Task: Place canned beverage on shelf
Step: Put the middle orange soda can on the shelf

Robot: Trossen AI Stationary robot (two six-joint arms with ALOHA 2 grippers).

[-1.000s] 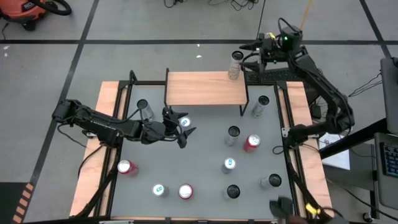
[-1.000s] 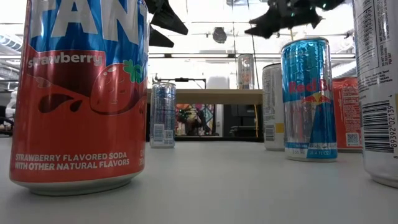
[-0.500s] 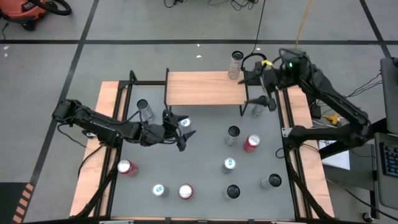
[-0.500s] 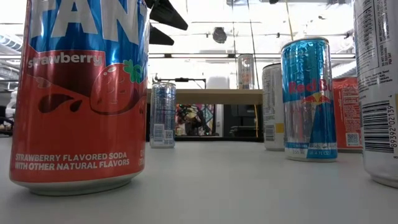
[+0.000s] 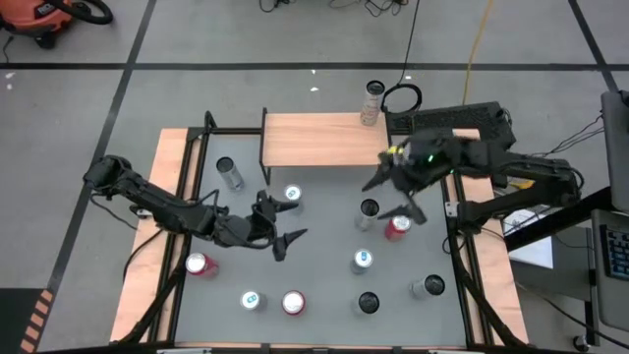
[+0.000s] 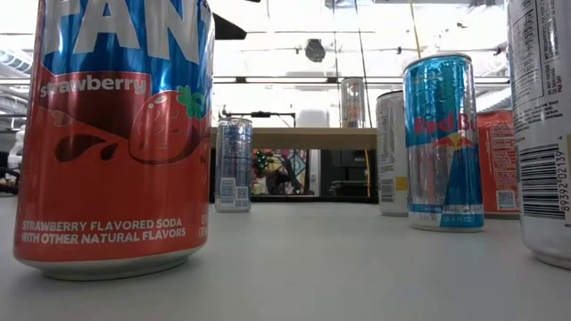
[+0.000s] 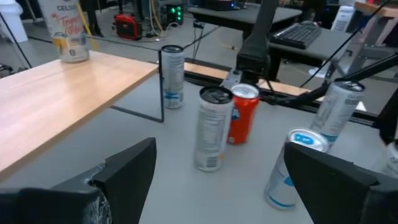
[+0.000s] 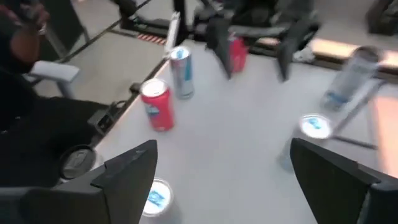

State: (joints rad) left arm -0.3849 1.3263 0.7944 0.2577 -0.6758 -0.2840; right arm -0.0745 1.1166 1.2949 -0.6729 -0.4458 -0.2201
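Both pairs of fingers stand wide apart with nothing between them. The right gripper [image 5: 393, 195] moves over the table's far right part, high above a dark-topped can [image 5: 369, 209] and a red can [image 5: 396, 226]; either looks like its next pick, though I can't say which. The shelf [image 5: 324, 140] stands at the far edge, with one can [image 5: 371, 102] at its right end and the rest of its top bare.

To do this well, I'd come straight down around one can only, since the two stand close together and a finger could tip the neighbour.

The left gripper [image 5: 278, 224] is moving over mid-table, toward the near edge, beside a blue-topped can [image 5: 292, 195]. More cans are scattered toward the near edge.
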